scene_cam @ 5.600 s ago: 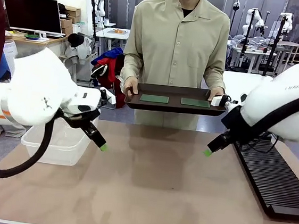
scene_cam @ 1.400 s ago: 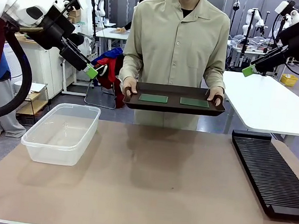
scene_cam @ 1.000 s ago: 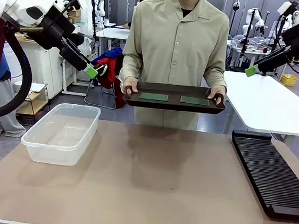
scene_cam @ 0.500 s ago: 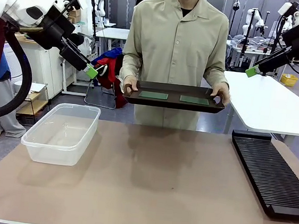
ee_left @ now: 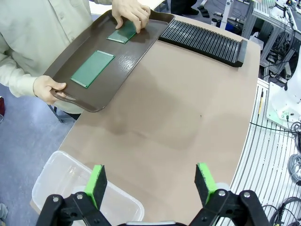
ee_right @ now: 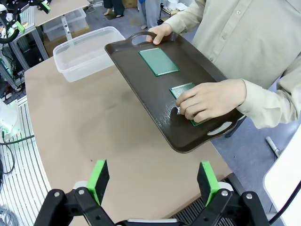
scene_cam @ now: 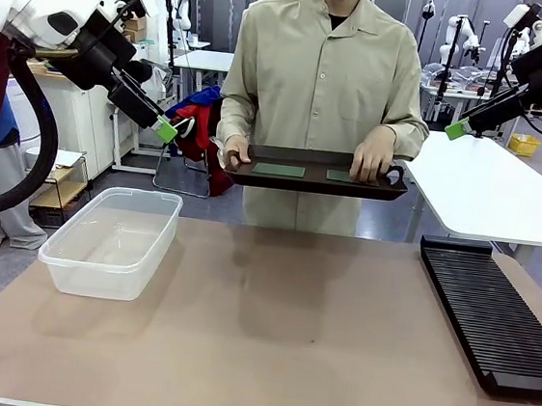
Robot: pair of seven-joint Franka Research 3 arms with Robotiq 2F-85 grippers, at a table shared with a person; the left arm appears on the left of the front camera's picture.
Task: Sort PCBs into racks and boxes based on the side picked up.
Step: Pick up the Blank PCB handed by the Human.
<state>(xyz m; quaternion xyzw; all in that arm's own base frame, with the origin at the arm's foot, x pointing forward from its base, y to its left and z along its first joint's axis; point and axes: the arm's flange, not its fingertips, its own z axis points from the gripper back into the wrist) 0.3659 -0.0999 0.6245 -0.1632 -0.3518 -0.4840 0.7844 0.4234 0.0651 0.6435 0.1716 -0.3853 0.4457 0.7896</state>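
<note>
PCBs [ee_right: 158,61]: flat on tray [ee_right: 155,100] the person holds, hand [ee_right: 211,100] on one | left fingers [ee_left: 97,183], right fingers [ee_right: 99,178]: spread, empty | likely light, stiff, thin; pinch an edge

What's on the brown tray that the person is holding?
Two green PCBs lie flat on the tray. One shows fully; the person's hand rests on the other and hides most of its face.

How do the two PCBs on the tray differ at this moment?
The right PCB is partly covered by the person's hand; the left PCB lies fully bare. The right PCB sits by the free handle of the tray, the left PCB by the gripped one. Both lie flat, green.
</note>
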